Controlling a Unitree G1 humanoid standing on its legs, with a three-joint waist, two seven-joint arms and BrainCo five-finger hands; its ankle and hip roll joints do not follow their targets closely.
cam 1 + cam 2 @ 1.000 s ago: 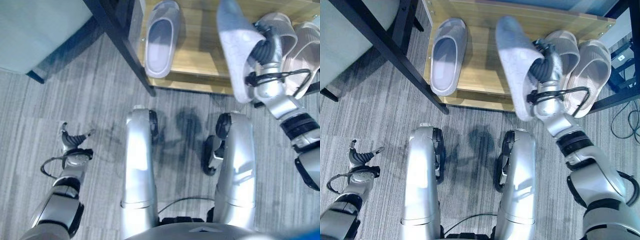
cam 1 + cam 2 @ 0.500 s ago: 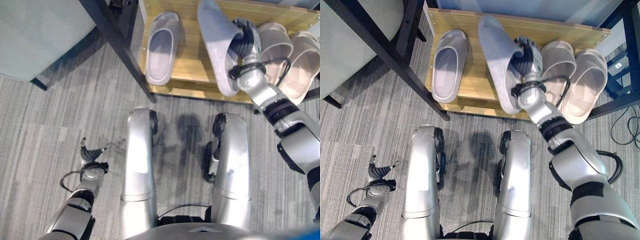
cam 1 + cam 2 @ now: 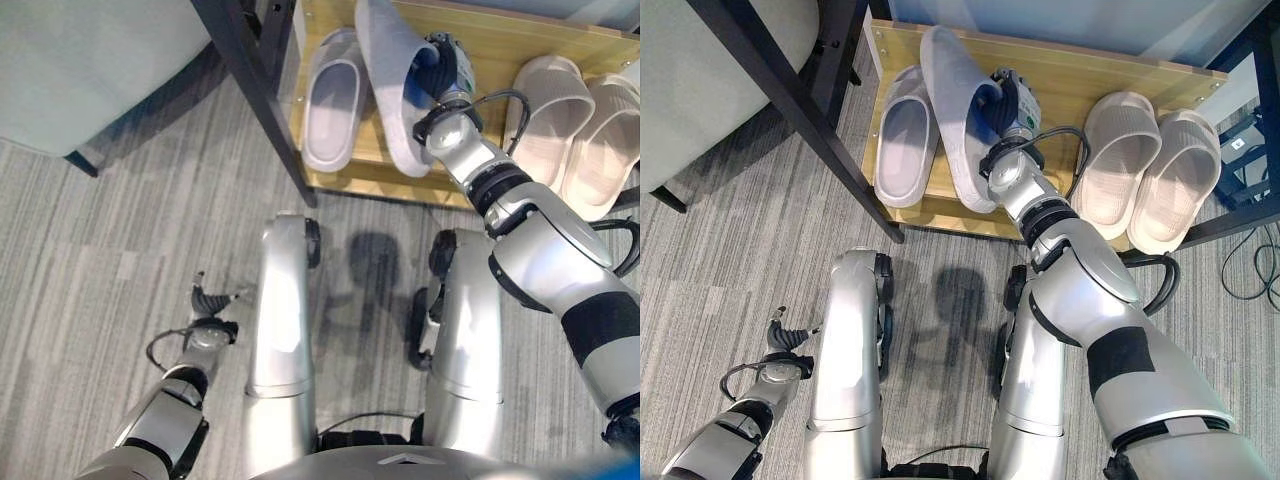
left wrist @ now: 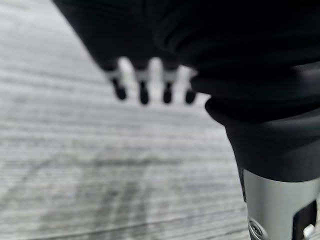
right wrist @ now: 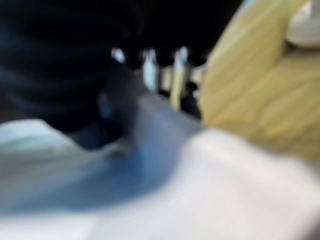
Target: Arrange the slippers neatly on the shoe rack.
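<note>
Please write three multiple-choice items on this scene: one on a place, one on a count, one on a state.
1. Where is the grey slipper that the right hand holds?
A. over the shoe rack
B. on the carpet
C. on the chair

2. How many beige slippers lie on the rack?
A. one
B. two
C. four

3. How is the left hand?
A. gripping a slipper
B. open, holding nothing
C. resting on the rack

Answers: 1 A, it tilts above the wooden shelf; 2 B, a pair lies side by side; 3 B, its fingers hang loose over the carpet.

No readable text, no labels, no numbers, no signs — nothing legible on the slippers (image 3: 906, 137), the shoe rack (image 3: 1060, 80), or the carpet (image 3: 120, 240) — nothing to read.
</note>
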